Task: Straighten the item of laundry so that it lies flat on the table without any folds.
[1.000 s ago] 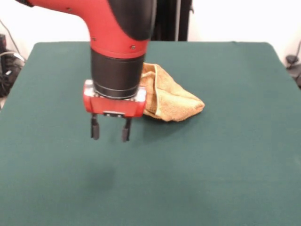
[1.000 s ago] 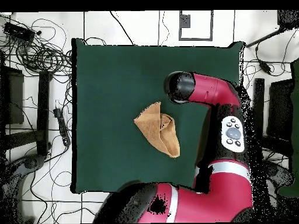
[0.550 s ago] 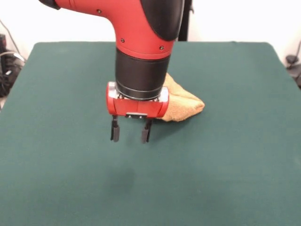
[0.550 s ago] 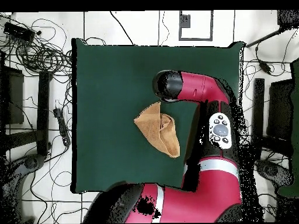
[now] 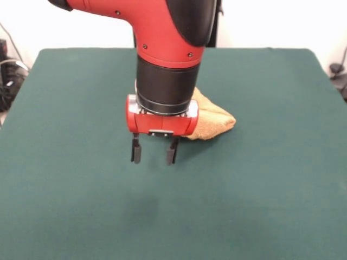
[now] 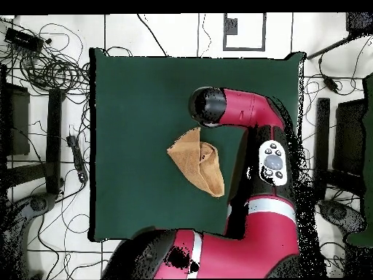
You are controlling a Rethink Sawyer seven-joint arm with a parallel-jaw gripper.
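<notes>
In the front view the arm hides the towel's left part from us. From overhead we cannot see the tool, covered by the wrist. The bench's near edge is cut off.

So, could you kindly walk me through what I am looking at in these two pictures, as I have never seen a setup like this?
Gladly. The red and black machine is a robot arm with a gripper at its tip. One picture is taken from across the table, facing the robot; the other looks straight down from above, where the arm reaches in from the bottom. The surface is a table with a dark green cloth top. On it lies one thing: a small golden yellow-orange towel, folded over itself into a rough wedge, not flat. In the facing view the gripper partly hides it. The gripper's two dark fingers stand apart, hanging above bare green cloth beside the towel. It holds nothing.
</notes>
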